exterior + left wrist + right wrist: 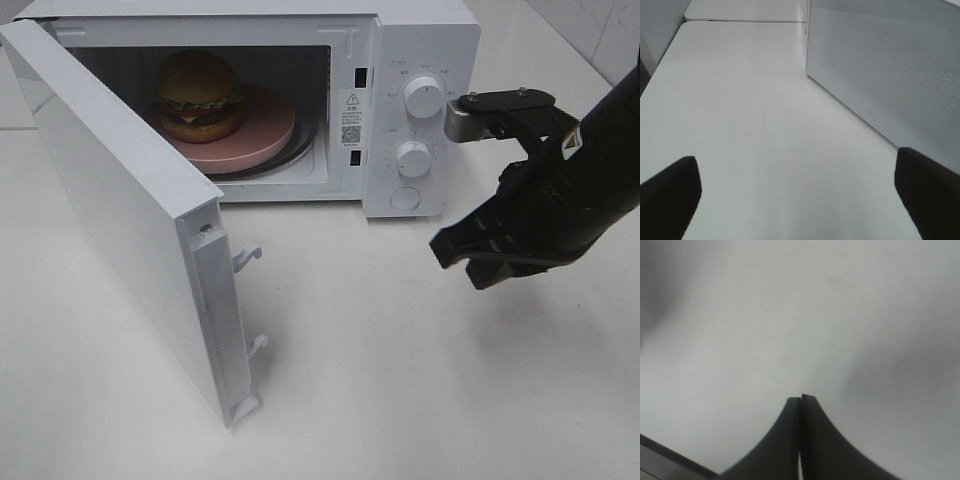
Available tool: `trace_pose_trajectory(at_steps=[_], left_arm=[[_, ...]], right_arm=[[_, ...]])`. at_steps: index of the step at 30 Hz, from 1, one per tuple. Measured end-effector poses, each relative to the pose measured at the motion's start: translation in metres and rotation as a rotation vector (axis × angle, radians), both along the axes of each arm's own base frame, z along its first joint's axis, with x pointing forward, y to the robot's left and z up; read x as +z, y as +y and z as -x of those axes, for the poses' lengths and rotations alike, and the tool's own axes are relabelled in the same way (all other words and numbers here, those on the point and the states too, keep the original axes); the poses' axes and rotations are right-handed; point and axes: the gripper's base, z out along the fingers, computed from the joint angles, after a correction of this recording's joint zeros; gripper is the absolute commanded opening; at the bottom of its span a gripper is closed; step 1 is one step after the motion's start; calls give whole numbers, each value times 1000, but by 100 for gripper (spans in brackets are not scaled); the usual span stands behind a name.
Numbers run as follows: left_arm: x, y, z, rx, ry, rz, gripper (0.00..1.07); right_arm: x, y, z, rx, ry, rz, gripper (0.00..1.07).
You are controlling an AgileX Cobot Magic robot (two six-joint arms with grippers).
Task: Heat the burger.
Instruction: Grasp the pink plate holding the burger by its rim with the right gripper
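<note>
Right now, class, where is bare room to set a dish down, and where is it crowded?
Bare table in front of the microwave, between the open door and the right tool. Crowded: the cavity, filled by the pink plate with the burger.

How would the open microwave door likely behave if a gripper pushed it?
The door stands wide open on a side hinge, so it would probably swing, not slide. It looks a stiff flat panel, unlikely to flex. Its thin protruding latch hooks may be fragile if struck.
</note>
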Motion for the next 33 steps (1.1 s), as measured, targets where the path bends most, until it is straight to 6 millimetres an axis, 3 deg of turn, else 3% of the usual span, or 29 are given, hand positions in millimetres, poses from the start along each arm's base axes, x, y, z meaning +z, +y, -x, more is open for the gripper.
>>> trace_pose_trajectory(at_steps=[4, 7, 10, 12, 13, 14, 16, 18, 21, 23, 24, 26, 27, 28, 30, 32, 33], left_arm=[[0, 0, 0, 0, 0, 0, 98], [0, 0, 0, 0, 0, 0, 98], [0, 0, 0, 0, 0, 0, 98], [0, 0, 0, 0, 0, 0, 98], [0, 0, 0, 0, 0, 0, 98], [0, 0, 0, 0, 0, 0, 98], [0, 0, 0, 0, 0, 0, 98], [0, 0, 0, 0, 0, 0, 98], [0, 0, 0, 0, 0, 0, 98], [0, 0, 0, 0, 0, 0, 98], [0, 0, 0, 0, 0, 0, 98], [0, 0, 0, 0, 0, 0, 98], [0, 0, 0, 0, 0, 0, 98], [0, 0, 0, 0, 0, 0, 98], [0, 0, 0, 0, 0, 0, 98], [0, 0, 0, 0, 0, 0, 98], [0, 0, 0, 0, 0, 0, 98]], right_arm=[[6, -6, 3, 154, 33, 118, 3], [12, -11, 3, 443, 34, 239, 4], [13, -11, 3, 510, 26, 253, 5], [13, -11, 2, 716, -3, 300, 7], [13, -11, 2, 716, -3, 300, 7], [13, -12, 2, 870, -22, 336, 8], [13, -12, 2, 929, -29, 348, 8], [13, -12, 2, 1150, -58, 392, 13], [14, -12, 1, 1180, -66, 399, 16], [14, -11, -1, 1238, -99, 421, 28], [14, -11, -1, 1238, -99, 421, 28], [15, -12, -5, 1253, -137, 455, 46], [15, -12, -5, 1253, -137, 455, 46], [16, -10, -7, 1265, -166, 479, 58], [16, -6, -8, 1284, -198, 494, 63], [17, 1, -7, 1298, -236, 504, 87], [17, 1, -7, 1298, -236, 504, 87]])
